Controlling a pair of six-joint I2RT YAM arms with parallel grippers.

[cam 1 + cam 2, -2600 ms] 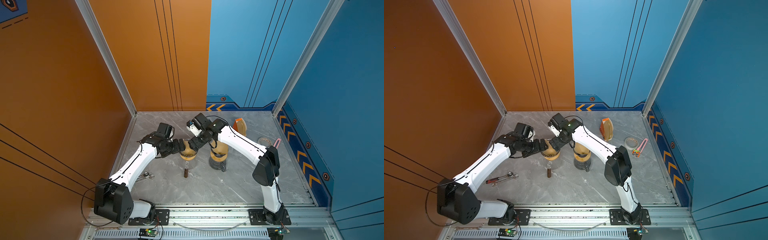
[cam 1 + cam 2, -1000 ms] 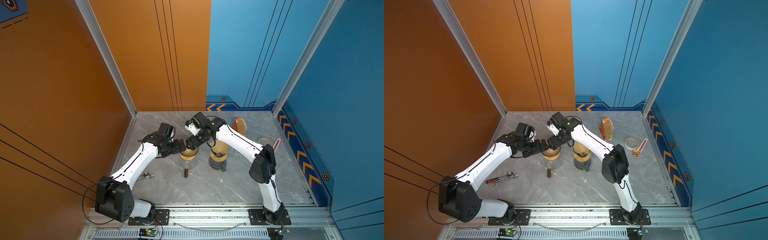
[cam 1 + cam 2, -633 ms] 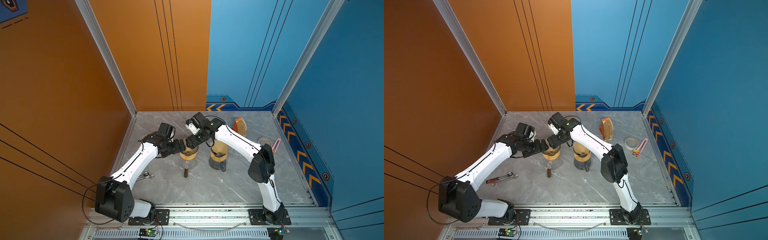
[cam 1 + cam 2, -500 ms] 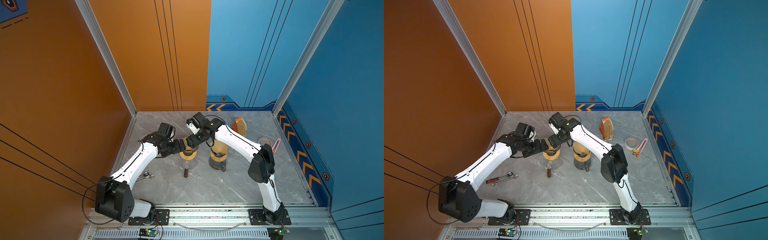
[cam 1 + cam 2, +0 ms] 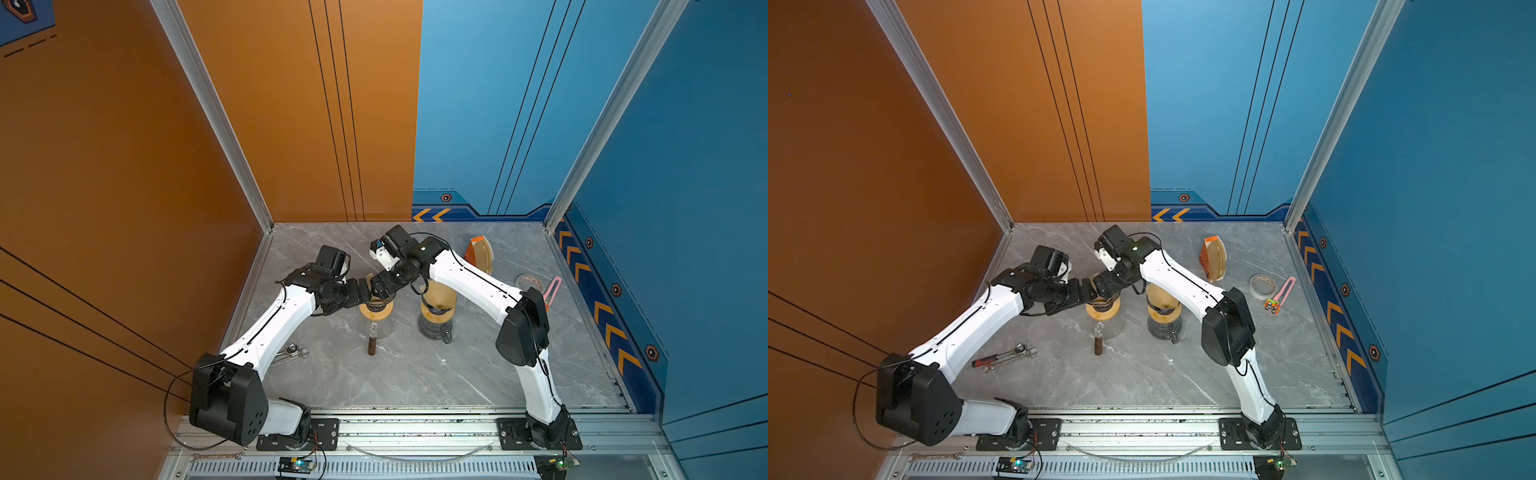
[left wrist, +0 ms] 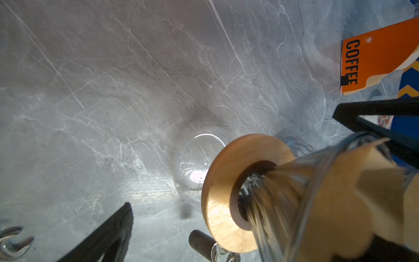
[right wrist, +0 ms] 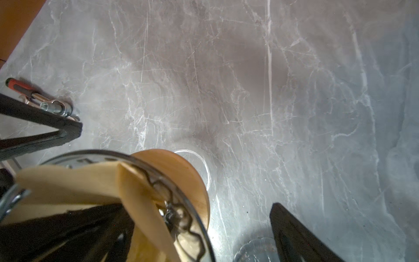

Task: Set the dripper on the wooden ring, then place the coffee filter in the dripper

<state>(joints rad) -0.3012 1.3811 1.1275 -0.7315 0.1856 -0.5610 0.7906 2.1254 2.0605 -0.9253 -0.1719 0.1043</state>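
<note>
Fig.: filter (image 7: 63, 181) already inside dripper (image 5: 376, 311), paper cone lining the glass. L gripper (image 5: 367, 291) and R gripper (image 5: 379, 291) both spread wide at the rim, gripping nothing. One R finger (image 7: 68, 229) seems dipped inside; I reckon to press paper flat vs. wall.

left arm (image 5: 270, 328): white links, black joints, black cable loop at 9 o'clock | right arm (image 5: 469, 278): alike | left end effector fingers (image 6: 108, 236): black
</note>
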